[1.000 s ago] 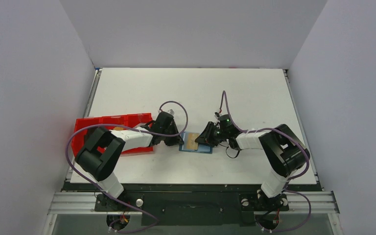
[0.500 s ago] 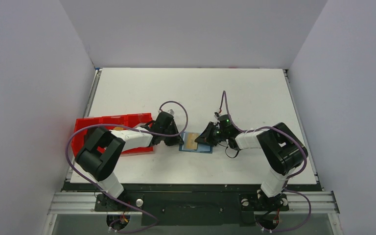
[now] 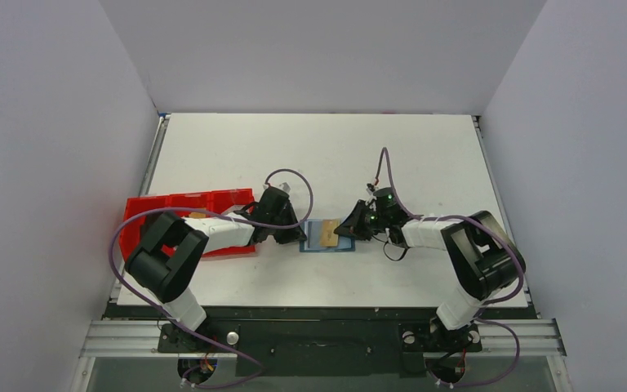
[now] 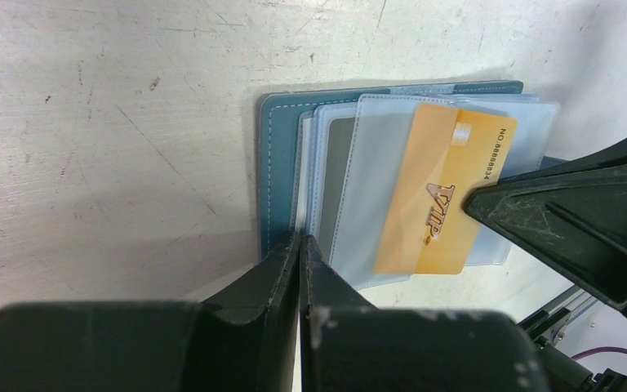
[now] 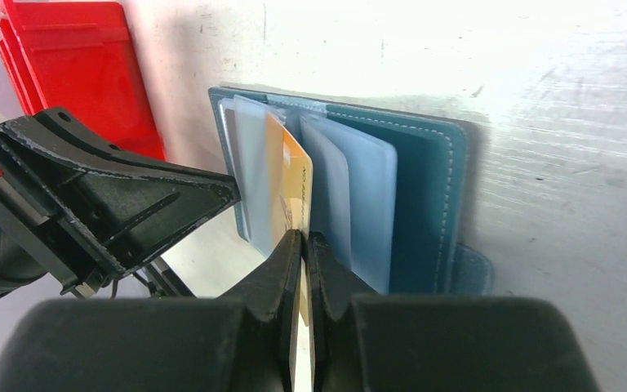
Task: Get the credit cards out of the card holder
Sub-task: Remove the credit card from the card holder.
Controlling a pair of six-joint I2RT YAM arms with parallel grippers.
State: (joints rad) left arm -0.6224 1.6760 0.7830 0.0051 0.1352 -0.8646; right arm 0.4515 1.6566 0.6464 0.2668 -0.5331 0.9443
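The blue card holder [image 3: 313, 246] lies open on the table between the arms, its clear sleeves fanned out [image 4: 277, 163] [image 5: 424, 196]. A tan/gold credit card [image 4: 441, 196] [image 5: 290, 188] sticks partway out of one sleeve. A dark grey card [image 4: 341, 180] stays inside another sleeve. My right gripper [image 5: 303, 238] [image 3: 341, 232] is shut on the gold card's edge. My left gripper [image 4: 300, 243] [image 3: 298, 237] is shut, its tips resting on the holder's left edge where cover meets sleeves.
A red three-compartment tray [image 3: 143, 214] [image 5: 73, 65] stands at the table's left edge, just behind my left arm. The holder's darker tab [image 5: 473, 273] pokes out on the right side.
My right jaws have closed onto the gold card, and the right arm has shifted slightly to the right. The left arm has not moved.
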